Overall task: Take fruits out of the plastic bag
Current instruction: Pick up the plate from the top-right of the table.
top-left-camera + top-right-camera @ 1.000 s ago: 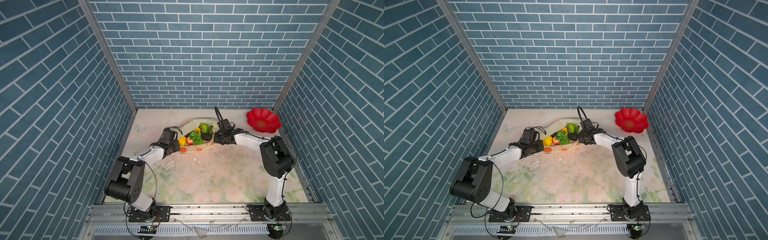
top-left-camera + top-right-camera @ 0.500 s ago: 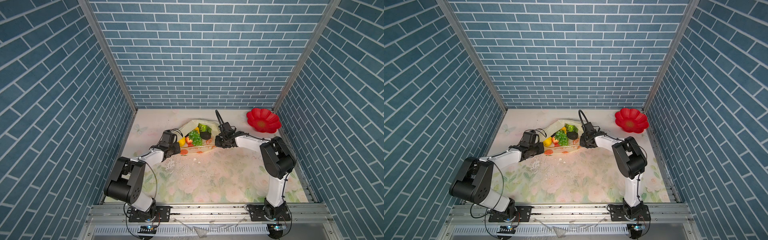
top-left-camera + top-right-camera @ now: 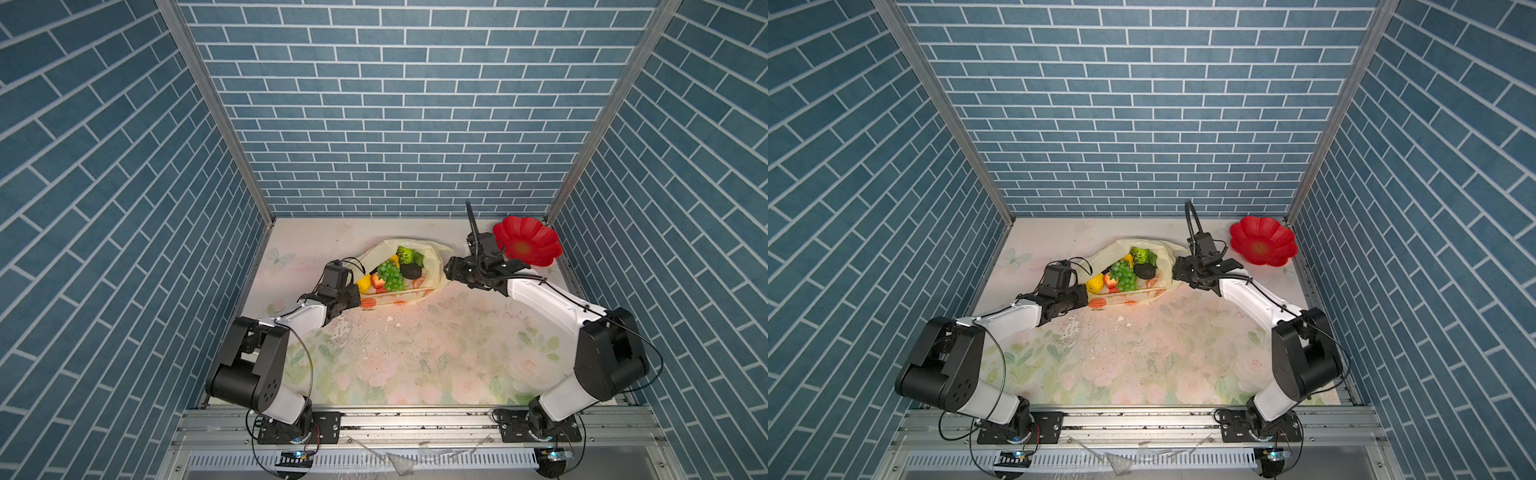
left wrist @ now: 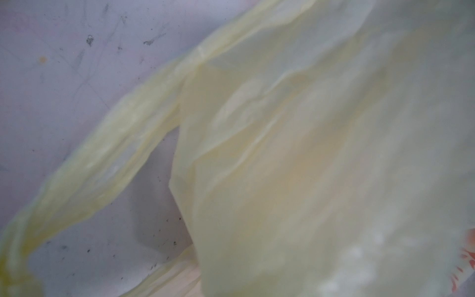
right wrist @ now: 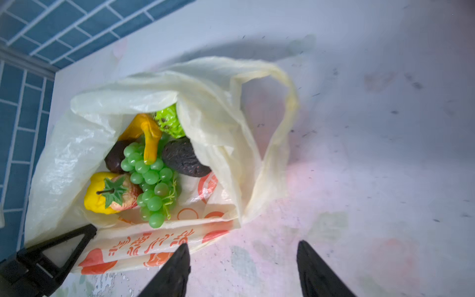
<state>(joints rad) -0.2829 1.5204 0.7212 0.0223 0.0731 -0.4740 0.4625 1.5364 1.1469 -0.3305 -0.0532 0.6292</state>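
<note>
Right jaws open, empty, just outside the plastic bag [image 5: 64, 159]; left jaws pinch its rim; I target the grape bunch [image 5: 151, 180] inside.

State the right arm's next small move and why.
Probably ease the right gripper away from the plastic bag before reaching for the grape bunch: its jaws stand open, empty, outside the mouth; grapes lie on top; the left gripper seems to pinch the bag.

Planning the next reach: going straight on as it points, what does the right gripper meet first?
Likely the right gripper meets the thin cream-yellow plastic bag, its side near the loop handle; depth unclear.
</note>
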